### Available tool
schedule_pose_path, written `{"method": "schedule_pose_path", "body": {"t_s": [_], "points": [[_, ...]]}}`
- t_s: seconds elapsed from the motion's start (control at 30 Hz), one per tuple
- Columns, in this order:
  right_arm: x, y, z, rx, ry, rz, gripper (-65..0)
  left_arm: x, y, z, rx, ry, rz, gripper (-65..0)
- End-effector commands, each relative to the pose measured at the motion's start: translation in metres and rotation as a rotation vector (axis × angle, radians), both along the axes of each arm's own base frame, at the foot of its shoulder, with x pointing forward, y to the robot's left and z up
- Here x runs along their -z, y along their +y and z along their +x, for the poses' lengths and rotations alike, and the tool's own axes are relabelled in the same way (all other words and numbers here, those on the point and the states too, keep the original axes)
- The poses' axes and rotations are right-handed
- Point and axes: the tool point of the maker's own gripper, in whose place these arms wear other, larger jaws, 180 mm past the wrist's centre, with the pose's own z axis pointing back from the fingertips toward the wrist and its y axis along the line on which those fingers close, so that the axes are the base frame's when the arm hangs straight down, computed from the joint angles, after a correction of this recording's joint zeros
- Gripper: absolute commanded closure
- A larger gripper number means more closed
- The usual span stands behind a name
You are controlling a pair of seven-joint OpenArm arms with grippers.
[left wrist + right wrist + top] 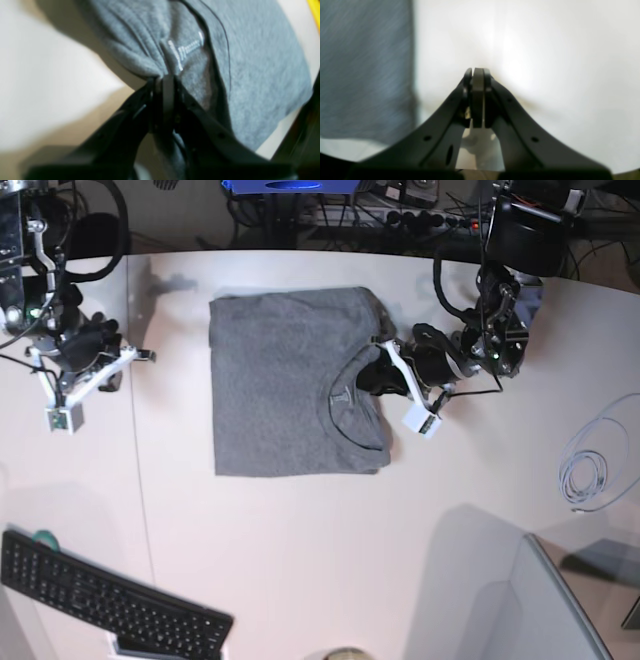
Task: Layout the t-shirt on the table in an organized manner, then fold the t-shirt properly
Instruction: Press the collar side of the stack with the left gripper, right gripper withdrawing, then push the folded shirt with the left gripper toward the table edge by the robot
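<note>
T-shirt (250,75) fabric bunched between left gripper (165,80) fingers, clamped at neckline by printed tag. Rest spreads flat on table (300,550), mid-table. Right gripper (477,71) pinched closed, empty, over bare tabletop beside shirt's far edge.

Nothing can be read. The t-shirt (262,75) carries a small white print inside its neckline (186,50), but it is blurred into illegible strokes. Keys on the keyboard (105,600) are too small to make out.
</note>
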Motion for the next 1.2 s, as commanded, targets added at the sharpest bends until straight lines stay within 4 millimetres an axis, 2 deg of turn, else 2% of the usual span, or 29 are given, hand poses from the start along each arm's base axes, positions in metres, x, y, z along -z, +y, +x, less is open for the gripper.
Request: {"method": "schedule_pose_path", "body": {"t_s": [0.0,0.1,0.2,0.4,0.6,0.7,0.87,1.03,1.17], "points": [[-0.009,-0.005,0.005,0.002,-0.040,-0.002,0.0,-0.004,0.008,0.005,0.050,-0.015,0.048,0.0],[-0.009,-0.023,-0.003,0.068,-0.042,0.002,0.0,-0.004,0.016,0.006,0.167,-0.022,0.133,0.0],[-0.007,-0.033,-0.010,0.115,-0.034,0.004,0.0,-0.008,0.026,0.016,0.279,-0.052,0.235,0.0],[0.001,-0.030,-0.025,0.132,-0.003,0.019,0.0,-0.016,0.026,0.049,0.508,-0.167,0.472,0.0],[0.008,-0.016,-0.037,0.152,0.020,0.059,0.0,-0.022,-0.023,0.072,0.754,-0.311,0.649,0.0],[0.007,-0.009,-0.043,0.159,0.019,0.077,0.0,-0.024,-0.056,0.076,0.837,-0.391,0.701,0.0],[0.004,0.001,-0.048,0.178,0.013,0.104,0.0,-0.026,-0.107,0.073,0.916,-0.493,0.679,0.0],[0.006,-0.004,-0.055,0.248,0.016,0.124,0.0,-0.021,-0.125,0.069,0.925,-0.476,0.651,0.0],[0.008,-0.005,-0.060,0.252,0.026,0.123,0.0,-0.023,-0.129,0.069,0.929,-0.485,0.650,0.0]]}}
